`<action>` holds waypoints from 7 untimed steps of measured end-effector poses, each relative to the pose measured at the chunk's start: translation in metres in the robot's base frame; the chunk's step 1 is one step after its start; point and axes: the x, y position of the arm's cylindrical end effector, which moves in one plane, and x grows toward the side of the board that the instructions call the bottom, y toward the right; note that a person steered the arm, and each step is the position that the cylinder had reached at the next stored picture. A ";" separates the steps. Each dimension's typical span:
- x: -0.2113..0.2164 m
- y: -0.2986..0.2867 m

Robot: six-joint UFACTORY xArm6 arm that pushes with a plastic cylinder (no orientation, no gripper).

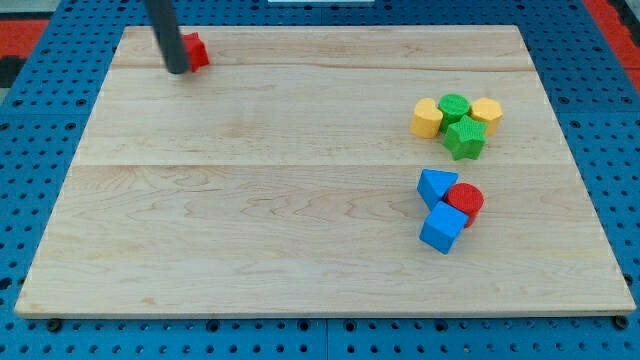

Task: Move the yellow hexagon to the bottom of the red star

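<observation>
Yellow hexagon (486, 111): a small matte block with flat facets, lying at the view's right of a tight cluster on the right-hand part of the worktop (300, 190). It touches a green cylinder (454, 106); a green star (465, 138) sits just below them, and a second yellow block (427, 118), heart-shaped, closes the cluster's left side. Below lies another group: blue triangle (435, 186), red cylinder (465, 201) and blue cube (443, 228), touching. Red star (196, 51): far off at the top left, half hidden by the dark rod; shape hard to confirm. My tip (177, 70) rests against its left side. The rod carries no hand and holds nothing. Worktop: pale, grained wooden planks.
</observation>
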 end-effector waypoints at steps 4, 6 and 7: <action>0.010 0.408; 0.087 0.403; 0.089 0.359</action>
